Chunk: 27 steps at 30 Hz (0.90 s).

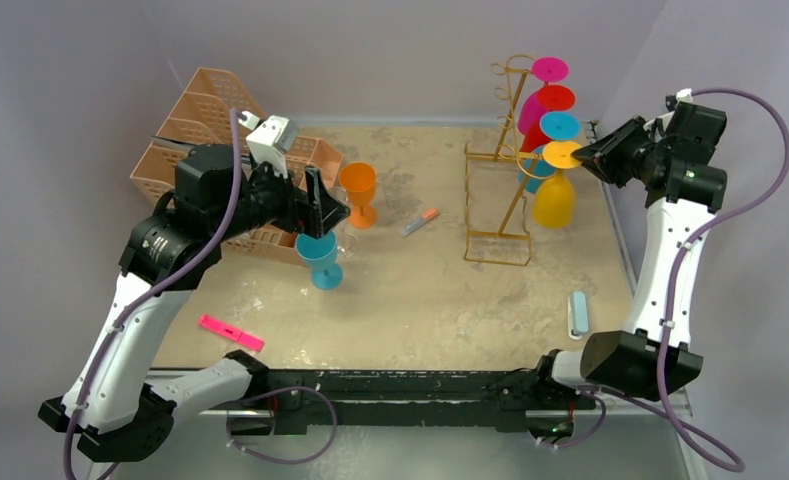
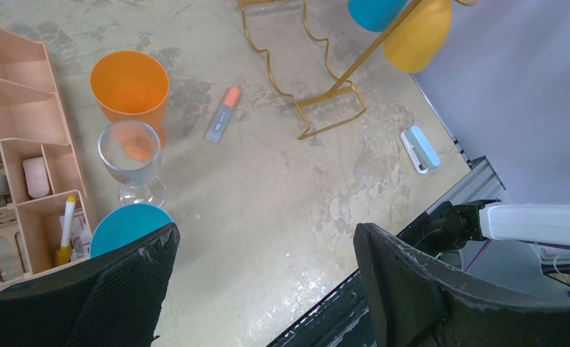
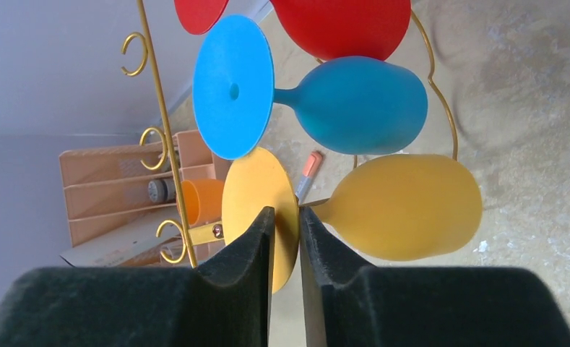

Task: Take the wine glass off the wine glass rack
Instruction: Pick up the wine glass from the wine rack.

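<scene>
Presently, counter (image 1: 420, 300): my wine glass rack (image 2: 336, 88) stands at the far right on its wire base, close to my right arm.
Wine glass rack: I count four coloured glasses hanging tilted with their bowls low. Magenta is on top, then red, then blue, and the yellow wine glass (image 3: 404, 206) is lowest.
Yellow wine glass: it is on the rack, with its flat foot turned toward my right wrist camera. The blue wine glass (image 3: 354, 105) hangs just above it, and their feet overlap in that view.
Left tool (image 2: 266, 235): the jaws are spread wide and hold nothing. It hovers over the left half of the counter above a teal glass (image 2: 126, 224), well apart from the rack.
Right tool (image 3: 287, 217): the jaws are drawn almost together, with one pad on each face of the yellow foot's rim. I read that as a pinch on the foot, but I can't vouch for how firm it is.
Step in hand: I judge this to be the grasp, with the glass not yet off its hook.
Next move: I'd have to slide the foot out along the wire toward the hook's open end. That has to happen without clipping the blue foot above or dragging the light rack with it.
</scene>
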Available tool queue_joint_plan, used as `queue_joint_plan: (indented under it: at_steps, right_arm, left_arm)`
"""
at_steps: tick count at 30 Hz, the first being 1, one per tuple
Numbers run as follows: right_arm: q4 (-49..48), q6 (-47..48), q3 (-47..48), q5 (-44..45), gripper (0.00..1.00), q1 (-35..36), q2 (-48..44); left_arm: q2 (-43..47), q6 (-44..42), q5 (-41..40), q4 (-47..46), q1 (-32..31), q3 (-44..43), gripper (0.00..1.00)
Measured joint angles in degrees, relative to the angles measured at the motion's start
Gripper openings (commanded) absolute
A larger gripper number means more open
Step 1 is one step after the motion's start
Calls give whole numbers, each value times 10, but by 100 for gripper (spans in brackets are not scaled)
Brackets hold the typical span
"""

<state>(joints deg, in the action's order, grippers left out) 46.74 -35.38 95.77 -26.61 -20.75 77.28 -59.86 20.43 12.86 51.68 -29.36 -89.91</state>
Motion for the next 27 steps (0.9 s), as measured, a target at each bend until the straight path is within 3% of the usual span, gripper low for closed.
queue_joint_plan:
  at_steps: [10,14,27]
  right_arm:
    - [-18,-22,-7,-4,8,-3,-2]
    - [-33,-39,-19,-4,0,-3,-11]
    - [-110,-130,-100,1,0,-3,-59]
  left_arm:
    - [-3,0,5,-10,0,0,89]
    - [-3,0,6,-11,0,1,89]
    - [-1,2,9,-25,0,10,89]
